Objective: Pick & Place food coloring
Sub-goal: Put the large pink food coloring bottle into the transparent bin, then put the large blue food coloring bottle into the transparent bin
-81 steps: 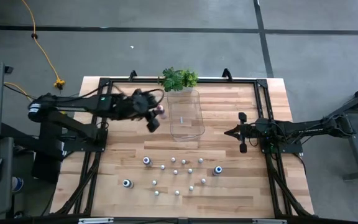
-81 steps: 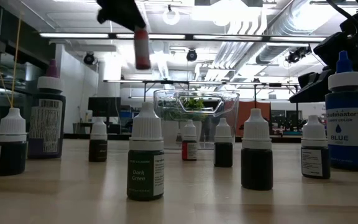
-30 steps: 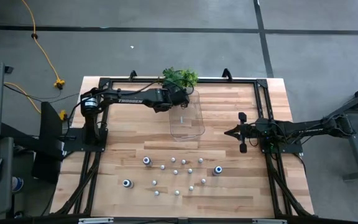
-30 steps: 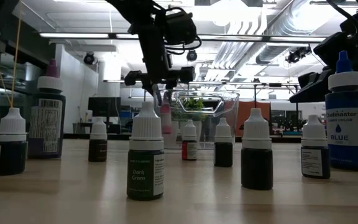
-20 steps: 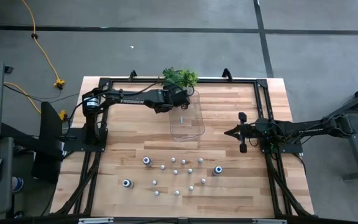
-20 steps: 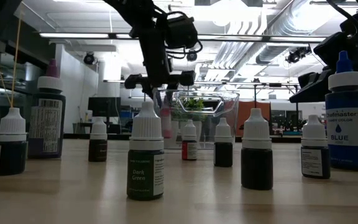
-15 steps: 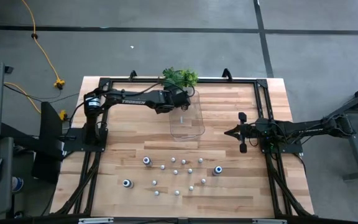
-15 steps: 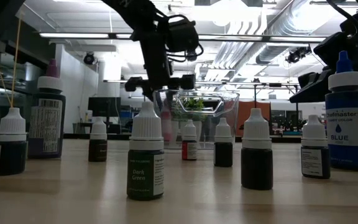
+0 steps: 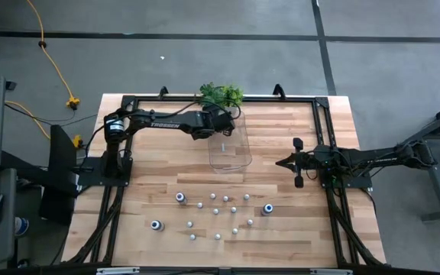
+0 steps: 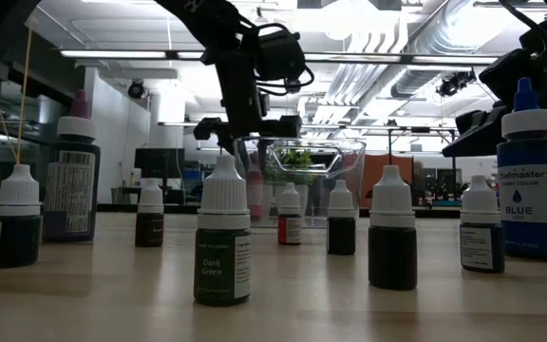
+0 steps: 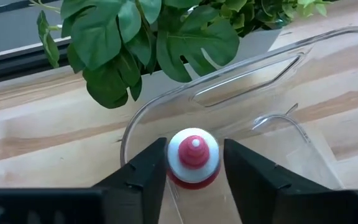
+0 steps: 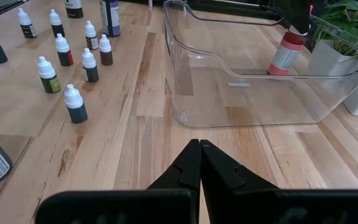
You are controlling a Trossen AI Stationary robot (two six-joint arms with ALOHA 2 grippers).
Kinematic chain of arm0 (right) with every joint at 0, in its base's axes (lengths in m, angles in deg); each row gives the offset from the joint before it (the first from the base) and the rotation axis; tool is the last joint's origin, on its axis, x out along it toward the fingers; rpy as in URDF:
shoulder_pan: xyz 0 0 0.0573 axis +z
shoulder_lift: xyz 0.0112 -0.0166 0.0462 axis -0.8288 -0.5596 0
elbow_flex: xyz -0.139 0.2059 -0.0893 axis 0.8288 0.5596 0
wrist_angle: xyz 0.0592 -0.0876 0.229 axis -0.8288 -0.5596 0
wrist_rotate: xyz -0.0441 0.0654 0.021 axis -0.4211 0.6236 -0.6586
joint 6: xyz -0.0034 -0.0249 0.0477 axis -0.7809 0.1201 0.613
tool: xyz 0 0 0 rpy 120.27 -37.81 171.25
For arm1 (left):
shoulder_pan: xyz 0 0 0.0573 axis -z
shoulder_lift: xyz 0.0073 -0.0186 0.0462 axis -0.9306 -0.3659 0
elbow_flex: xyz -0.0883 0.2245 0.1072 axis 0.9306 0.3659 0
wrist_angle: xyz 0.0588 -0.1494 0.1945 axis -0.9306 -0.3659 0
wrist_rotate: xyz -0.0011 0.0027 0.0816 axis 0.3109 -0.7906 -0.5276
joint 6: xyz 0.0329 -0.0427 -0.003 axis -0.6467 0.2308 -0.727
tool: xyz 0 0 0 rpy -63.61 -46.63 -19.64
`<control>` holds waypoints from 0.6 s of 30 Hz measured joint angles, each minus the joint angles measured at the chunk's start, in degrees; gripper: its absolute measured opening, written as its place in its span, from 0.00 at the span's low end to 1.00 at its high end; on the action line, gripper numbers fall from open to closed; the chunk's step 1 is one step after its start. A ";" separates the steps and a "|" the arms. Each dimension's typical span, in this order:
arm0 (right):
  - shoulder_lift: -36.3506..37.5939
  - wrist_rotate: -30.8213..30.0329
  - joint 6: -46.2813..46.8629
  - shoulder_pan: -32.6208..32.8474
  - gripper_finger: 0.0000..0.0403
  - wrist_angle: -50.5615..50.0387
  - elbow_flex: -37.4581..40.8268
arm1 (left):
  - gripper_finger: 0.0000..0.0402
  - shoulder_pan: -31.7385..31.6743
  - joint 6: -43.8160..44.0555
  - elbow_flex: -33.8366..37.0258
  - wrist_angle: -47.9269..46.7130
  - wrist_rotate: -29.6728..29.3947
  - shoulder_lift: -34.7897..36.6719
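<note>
We take the clear plastic tray (image 9: 230, 143) as our landmark. The left gripper (image 11: 193, 163) hangs over the tray's end nearest the green leafy plant (image 9: 220, 95), just inside the rim. Its two fingers (image 11: 143, 171) flank the red bottle (image 11: 193, 158) of food coloring, which stands upright between them; from the left wrist view they sit right at the cap's sides, but we cannot tell whether they press on it or have a sliver of slack. From the right wrist view that same bottle stands on the tray's floor in the corner by the plant.

The rest of the food coloring (image 9: 214, 211) stands upright on the wooden table (image 9: 151, 168), scattered in a loose cluster well apart from the tray's other end, on the side away from the plant.

The right gripper (image 12: 200, 163) waits beside the tray, apart from it, its fingers pressed together with nothing between them.
</note>
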 joint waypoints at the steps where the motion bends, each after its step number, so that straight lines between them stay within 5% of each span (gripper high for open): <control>1: 0.00 0.00 0.00 -0.02 0.00 0.02 0.00 | 0.42 0.00 0.03 0.00 0.01 -0.03 0.00; 8: 0.00 0.00 0.00 -0.02 0.00 0.00 0.00 | 0.52 0.04 -1.10 0.00 0.27 -0.11 0.02; 18: 0.00 0.00 0.00 -0.02 0.00 0.10 0.00 | 0.53 1.97 -11.50 -0.02 2.21 -0.35 4.16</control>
